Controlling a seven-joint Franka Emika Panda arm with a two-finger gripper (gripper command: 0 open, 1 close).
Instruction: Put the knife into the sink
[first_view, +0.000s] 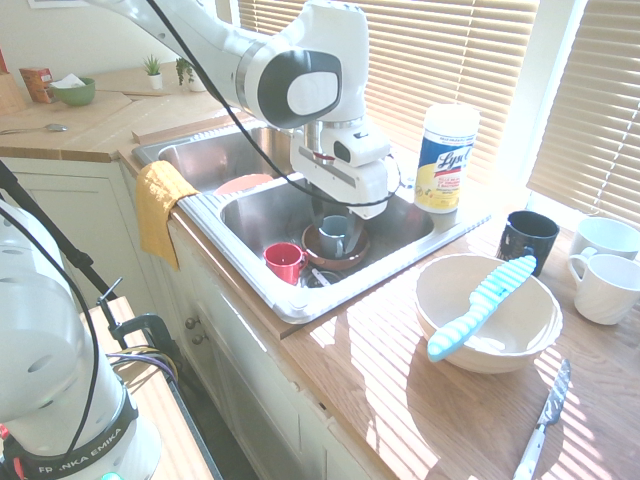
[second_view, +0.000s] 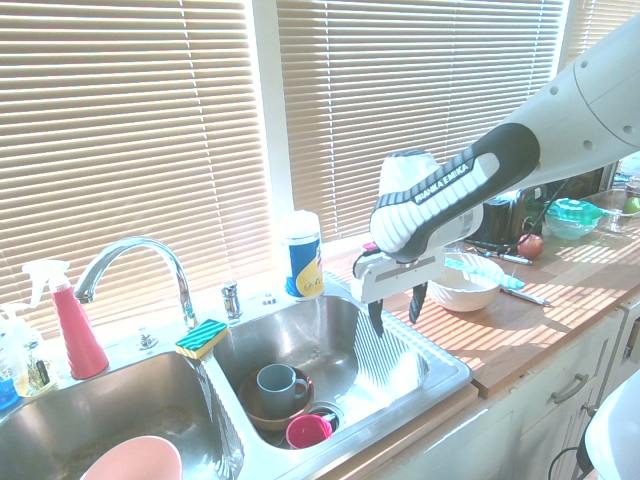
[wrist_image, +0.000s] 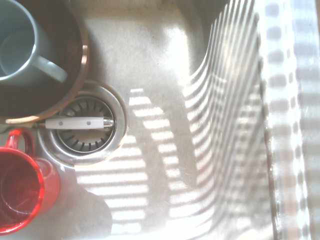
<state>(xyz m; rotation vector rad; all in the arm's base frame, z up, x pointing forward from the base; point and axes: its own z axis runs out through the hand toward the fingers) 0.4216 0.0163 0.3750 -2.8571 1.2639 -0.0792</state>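
The turquoise knife (first_view: 480, 305) with white cross stripes lies slanted across the rim of the cream bowl (first_view: 520, 345) on the wooden counter, right of the sink (first_view: 300, 300). From the other side, the knife (second_view: 482, 272) shows on the bowl behind the arm. My gripper (second_view: 397, 310) hangs open and empty above the right basin, well away from the knife. The wrist view looks straight down at the basin floor and drain (wrist_image: 82, 132).
In the right basin sit a red cup (first_view: 285, 262) and a grey mug in a brown bowl (first_view: 335, 240). A Lysol canister (first_view: 446, 157), black mug (first_view: 527, 240), white mugs (first_view: 605, 285) and a silver table knife (first_view: 545, 420) surround the cream bowl. The faucet (second_view: 130, 255) curves behind the sink.
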